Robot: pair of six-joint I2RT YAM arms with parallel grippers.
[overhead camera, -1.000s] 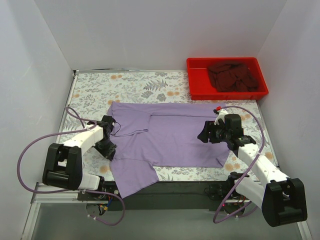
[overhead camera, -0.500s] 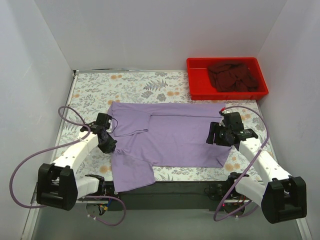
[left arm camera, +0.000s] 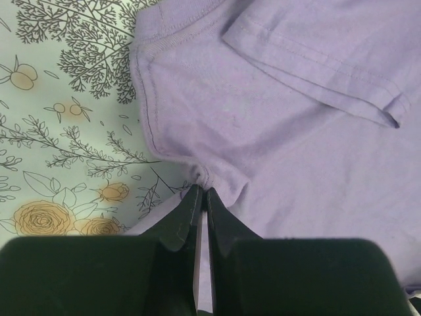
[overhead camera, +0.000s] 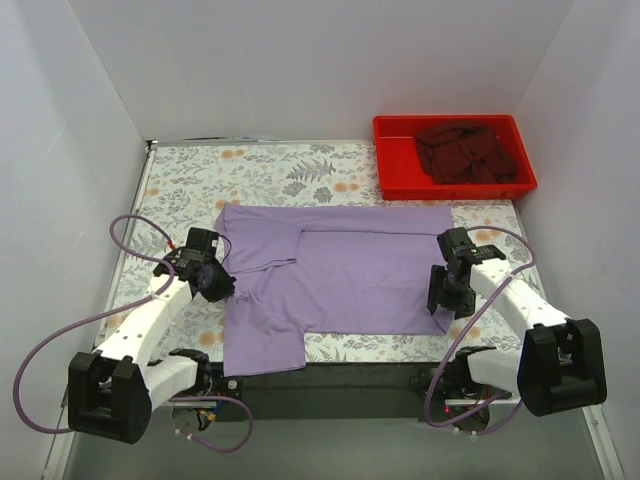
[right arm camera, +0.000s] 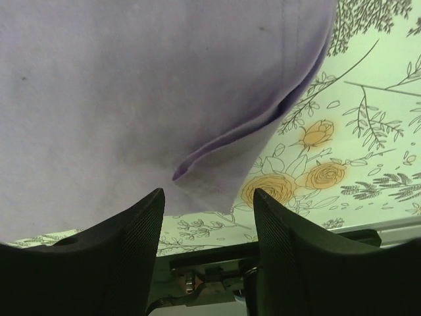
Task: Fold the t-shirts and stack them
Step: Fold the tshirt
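Three pale walls [overhead camera: 300,60], floral tabletop [overhead camera: 270,170], lavender t-shirt [overhead camera: 350,270] spread, red tray [overhead camera: 400,178]

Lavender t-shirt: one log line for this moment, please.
left hand: shut on lavender t-shirt edge | right hand: open over hem corner | maroon t-shirt: in red tray

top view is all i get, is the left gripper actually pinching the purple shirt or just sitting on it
Observer: Pinching. The left wrist view shows the left gripper shut, with a small pucker of the purple shirt edge caught at its tips.
Operator: and the right one, got anything yet
Observer: No. The right wrist view shows the right gripper open over the shirt's near corner, where the edge is folded into a double layer.
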